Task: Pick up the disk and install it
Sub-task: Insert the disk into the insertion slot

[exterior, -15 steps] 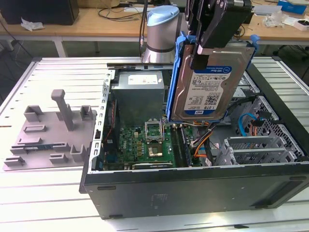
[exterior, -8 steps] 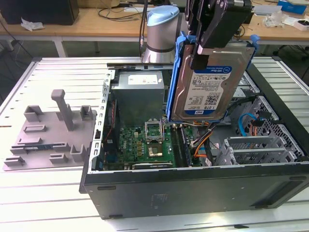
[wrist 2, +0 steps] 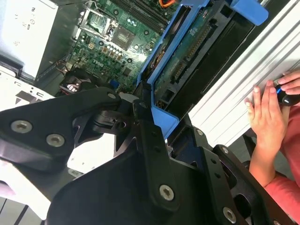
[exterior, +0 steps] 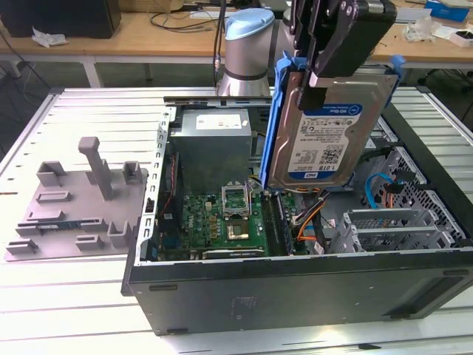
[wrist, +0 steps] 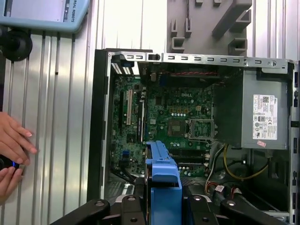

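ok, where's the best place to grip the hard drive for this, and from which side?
Probably the upper short end, from above, as the gripper holds it now: fingers pinch the flat faces of the hard drive, which hangs near upright over the open computer case, leaving the blue carrier and lower end free.

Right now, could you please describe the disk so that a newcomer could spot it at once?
Find the open computer case on the slatted table. Above its interior, the gripper holds the disk nearly upright in the air. It is silver with a blue-and-white label and blue frame, unlike the grey power-supply box seated inside.
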Robot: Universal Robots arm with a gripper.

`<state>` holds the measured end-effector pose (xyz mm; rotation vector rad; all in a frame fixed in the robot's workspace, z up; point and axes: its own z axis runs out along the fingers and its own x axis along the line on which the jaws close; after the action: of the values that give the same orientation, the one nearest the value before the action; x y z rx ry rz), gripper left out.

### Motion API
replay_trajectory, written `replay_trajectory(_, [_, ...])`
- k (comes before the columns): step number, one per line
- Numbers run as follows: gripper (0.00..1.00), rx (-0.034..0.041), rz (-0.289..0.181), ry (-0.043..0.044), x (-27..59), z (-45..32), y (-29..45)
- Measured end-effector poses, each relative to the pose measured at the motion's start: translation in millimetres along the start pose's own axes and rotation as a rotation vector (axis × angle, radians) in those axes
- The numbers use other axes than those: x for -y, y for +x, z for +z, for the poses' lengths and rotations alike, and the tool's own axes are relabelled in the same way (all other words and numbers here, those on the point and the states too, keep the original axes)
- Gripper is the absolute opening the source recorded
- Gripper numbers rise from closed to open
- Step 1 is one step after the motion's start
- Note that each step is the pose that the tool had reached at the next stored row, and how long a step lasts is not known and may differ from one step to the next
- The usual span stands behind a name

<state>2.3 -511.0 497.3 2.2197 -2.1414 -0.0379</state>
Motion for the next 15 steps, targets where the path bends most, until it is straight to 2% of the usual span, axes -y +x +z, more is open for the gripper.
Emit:
replay_trajectory(3, [0.37,-0.0002,0.000,0.0072,2.0,0.0,3.3])
replay_trajectory(4, [0.37,-0.0008,0.001,0.0200,3.0,-0.1,4.7])
replay_trajectory(5, [0.37,-0.0010,0.001,0.0270,3.6,0.0,5.2])
replay_trajectory(6, [0.37,-0.0011,0.001,0.0304,3.6,0.2,5.3])
replay_trajectory(15, [0.37,-0.0002,0.001,0.0325,2.4,0.4,5.4])
